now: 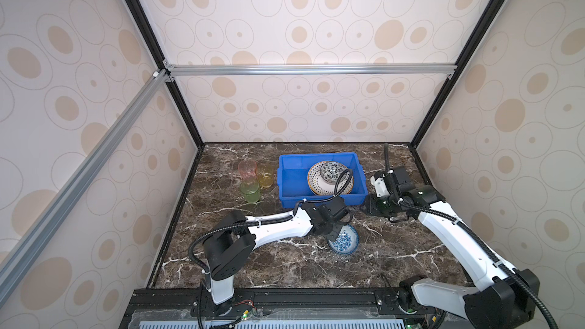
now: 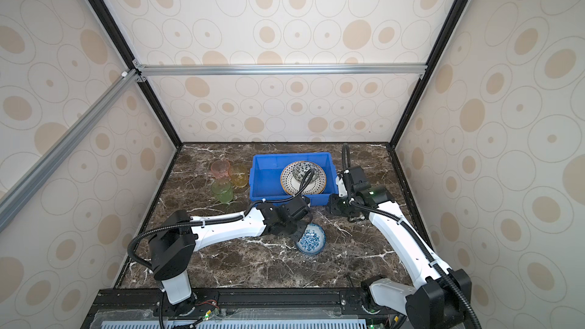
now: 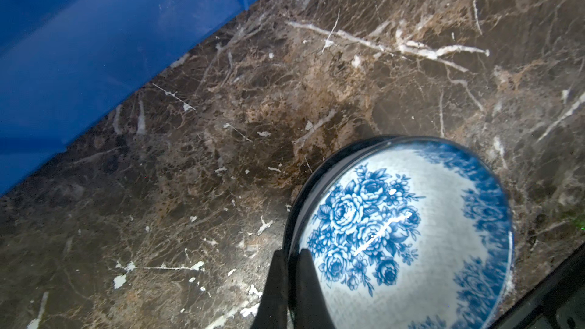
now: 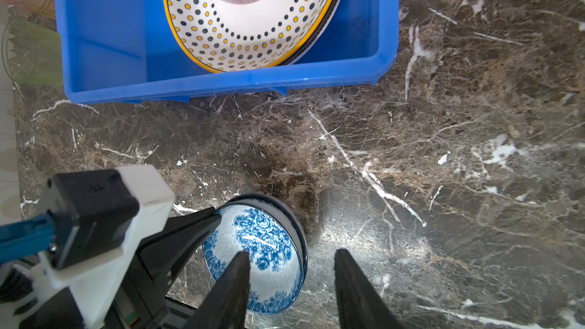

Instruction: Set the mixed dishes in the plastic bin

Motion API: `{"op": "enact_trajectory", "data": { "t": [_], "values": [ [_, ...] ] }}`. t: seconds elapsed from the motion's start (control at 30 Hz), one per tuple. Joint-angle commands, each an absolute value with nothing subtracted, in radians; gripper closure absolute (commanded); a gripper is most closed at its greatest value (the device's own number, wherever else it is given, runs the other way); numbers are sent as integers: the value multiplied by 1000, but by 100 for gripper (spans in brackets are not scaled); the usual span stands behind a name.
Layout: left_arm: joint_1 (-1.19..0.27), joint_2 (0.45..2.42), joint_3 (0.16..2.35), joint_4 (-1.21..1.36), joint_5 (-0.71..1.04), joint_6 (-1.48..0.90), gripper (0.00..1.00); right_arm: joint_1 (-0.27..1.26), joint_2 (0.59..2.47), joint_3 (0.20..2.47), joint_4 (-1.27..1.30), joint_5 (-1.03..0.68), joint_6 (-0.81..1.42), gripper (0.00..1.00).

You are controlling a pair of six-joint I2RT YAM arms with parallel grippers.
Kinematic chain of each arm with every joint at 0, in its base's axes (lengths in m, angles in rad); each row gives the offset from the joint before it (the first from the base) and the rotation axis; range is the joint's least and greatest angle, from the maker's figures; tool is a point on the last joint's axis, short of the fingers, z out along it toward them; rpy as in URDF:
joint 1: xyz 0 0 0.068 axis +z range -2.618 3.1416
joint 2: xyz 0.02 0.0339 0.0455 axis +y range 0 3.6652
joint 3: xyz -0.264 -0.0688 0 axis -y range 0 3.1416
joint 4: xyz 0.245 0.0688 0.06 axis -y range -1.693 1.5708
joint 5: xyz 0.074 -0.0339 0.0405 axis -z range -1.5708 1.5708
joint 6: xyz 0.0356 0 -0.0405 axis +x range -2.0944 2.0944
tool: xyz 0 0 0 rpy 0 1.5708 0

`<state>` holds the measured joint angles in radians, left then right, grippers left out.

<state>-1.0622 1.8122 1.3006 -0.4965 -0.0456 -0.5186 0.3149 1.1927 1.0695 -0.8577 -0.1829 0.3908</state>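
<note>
inside the blue bin: dotted plate on a stack, black-white bowl on top, done. left out beside it: pink tumbler, amber tumbler, green tumbler. left pincer clamped on the rim of the blue-white bowl, near the bin over the counter. right pincer half-open, empty.

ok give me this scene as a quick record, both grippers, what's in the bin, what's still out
left gripper: shut on the rim of the blue-white bowl
right gripper: open, empty, beside the front right corner of the plastic bin
blue-white bowl: outside the plastic bin, in front of it
in bin: dotted plate atop other plates, black-white bowl on it
still out: pink tumbler, amber tumbler, green tumbler, grouped left of the bin
</note>
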Motion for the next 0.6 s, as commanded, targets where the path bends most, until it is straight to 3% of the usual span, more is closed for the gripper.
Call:
{"op": "enact_trajectory", "data": {
  "t": [0.0, 0.57],
  "values": [
    [-1067, 1791, 1328, -541, -95, -505, 100, 322, 1174, 1065, -882, -183, 382, 53],
    [-1068, 1714, 1282, -469, -71, -520, 100, 322, 1161, 1045, -879, -220, 377, 54]
  ]
}}
